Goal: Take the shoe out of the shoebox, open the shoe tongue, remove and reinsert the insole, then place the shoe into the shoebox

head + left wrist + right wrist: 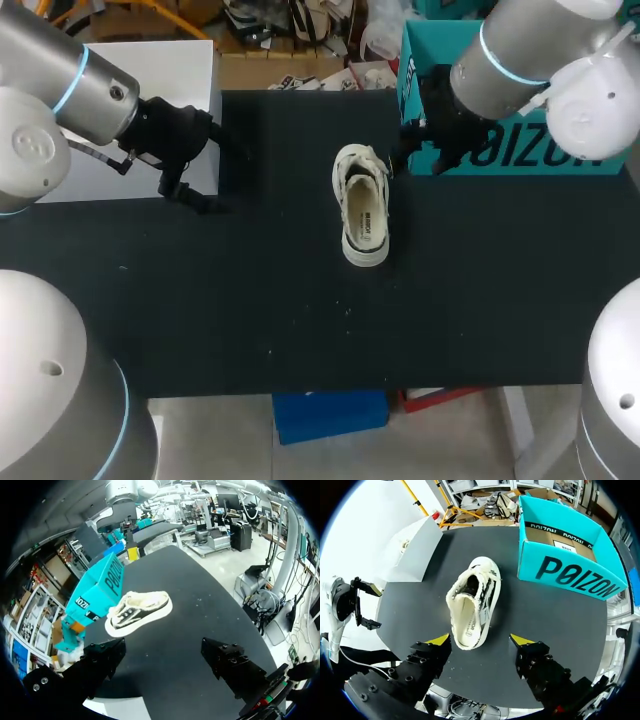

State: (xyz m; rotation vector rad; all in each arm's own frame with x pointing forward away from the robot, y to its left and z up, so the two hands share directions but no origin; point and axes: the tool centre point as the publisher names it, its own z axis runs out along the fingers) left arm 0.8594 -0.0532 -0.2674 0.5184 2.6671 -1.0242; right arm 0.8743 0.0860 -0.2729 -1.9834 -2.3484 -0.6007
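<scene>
Cream fabric over a thick pale sole [366, 258]: the shoe [362, 205] stands upright on the black bench [250, 300]. It is out of the teal shoebox [540, 158], which sits open near it on my right, the two apart. My right end effector [481, 641] hangs just right of the shoe's toe end with its yellow-tipped fingers spread wide, touching nothing. My left end effector [162, 655] is well off to the left, also spread and empty.

I judge the shoe light, with a soft upper that will give under a pinch, while the sole looks stiff enough to take a firm squeeze across its sides. To steady it, I would clamp the sole near the heel. The tongue [358, 172] looks thin and floppy under the laces, so I would take it by its free edge and fold it toward the toe. The insole [367, 222], printed and lying flat inside, will likely bend easily; its heel edge is the place to pinch.
</scene>
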